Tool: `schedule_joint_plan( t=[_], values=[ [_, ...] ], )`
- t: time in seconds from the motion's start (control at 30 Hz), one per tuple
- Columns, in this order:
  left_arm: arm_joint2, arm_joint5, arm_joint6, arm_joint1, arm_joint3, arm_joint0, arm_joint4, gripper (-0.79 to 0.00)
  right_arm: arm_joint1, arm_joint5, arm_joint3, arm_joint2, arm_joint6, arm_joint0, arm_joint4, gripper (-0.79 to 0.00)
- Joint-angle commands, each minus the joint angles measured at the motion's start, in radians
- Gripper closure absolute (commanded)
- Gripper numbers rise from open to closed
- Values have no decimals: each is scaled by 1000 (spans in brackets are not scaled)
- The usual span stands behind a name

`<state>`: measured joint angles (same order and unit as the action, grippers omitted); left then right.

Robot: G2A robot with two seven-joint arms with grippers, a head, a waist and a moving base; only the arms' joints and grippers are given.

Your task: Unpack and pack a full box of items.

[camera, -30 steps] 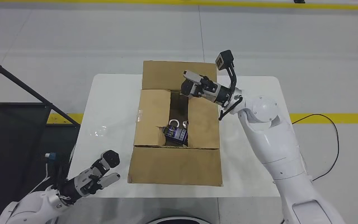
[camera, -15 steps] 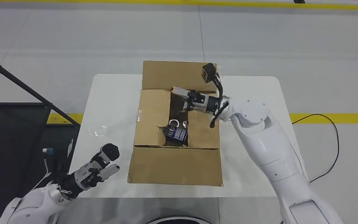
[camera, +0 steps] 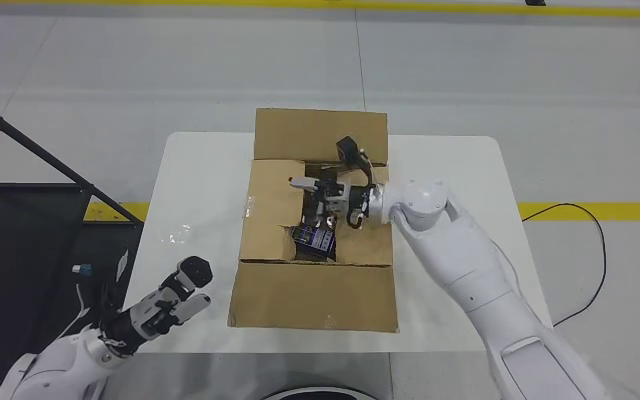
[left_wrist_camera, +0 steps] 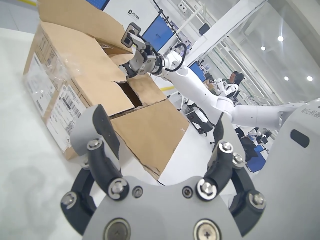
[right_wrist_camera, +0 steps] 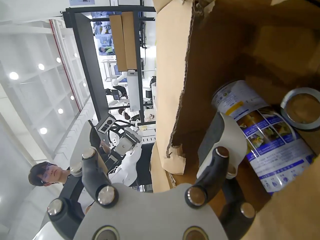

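Toppled can [right_wrist_camera: 262, 136] was spotted just ahead of the wide-spread right gripper [camera: 315, 197]. Left gripper [left_wrist_camera: 161, 116] was parked open, well apart.

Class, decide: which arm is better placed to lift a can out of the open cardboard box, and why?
Right. The right pincer hangs open at the cardboard box opening, close to the can inside. The left pincer is open outside the box, near the table corner.

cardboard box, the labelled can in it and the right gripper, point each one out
cardboard box [camera: 312, 295], top view, on its near flap
labelled can [right_wrist_camera: 265, 136], right wrist view, on its printed side
right gripper [right_wrist_camera: 155, 122], right wrist view, midway between its fingers
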<state>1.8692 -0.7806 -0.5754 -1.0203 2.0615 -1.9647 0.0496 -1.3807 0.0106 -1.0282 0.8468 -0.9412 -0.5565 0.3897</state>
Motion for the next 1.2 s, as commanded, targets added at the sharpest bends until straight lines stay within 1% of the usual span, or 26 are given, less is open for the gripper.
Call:
schedule_joint_plan(
  t=[0.0, 0.27, 0.57, 0.7, 0.8, 0.9, 1.17],
  values=[
    [-5, -1, -3, 0, 1, 2, -3, -785, -8, 25, 21, -5, 4, 8, 21, -785],
    [-16, -6, 2, -1, -6, -3, -16, -785, -34, 146, 66, 1, -10, 38, 102, -785],
    [-7, 6, 24, -2, -17, -13, -21, -785, -63, 197, 66, -22, 12, 83, 106, -785],
    [13, 17, 52, -4, -25, -21, -23, -785, -84, 220, 76, -48, 27, 112, 105, -785],
    [35, 10, 70, -6, -29, -34, -26, -785, -103, 228, 97, -72, 74, 138, 87, -785],
    [61, 2, 89, -8, -32, -55, -26, -785, -125, 235, 111, -102, 108, 159, 75, -785],
    [142, -28, 130, -15, -37, -120, -15, -785, -189, 277, 188, -165, 133, 218, 89, -785]
  ],
)
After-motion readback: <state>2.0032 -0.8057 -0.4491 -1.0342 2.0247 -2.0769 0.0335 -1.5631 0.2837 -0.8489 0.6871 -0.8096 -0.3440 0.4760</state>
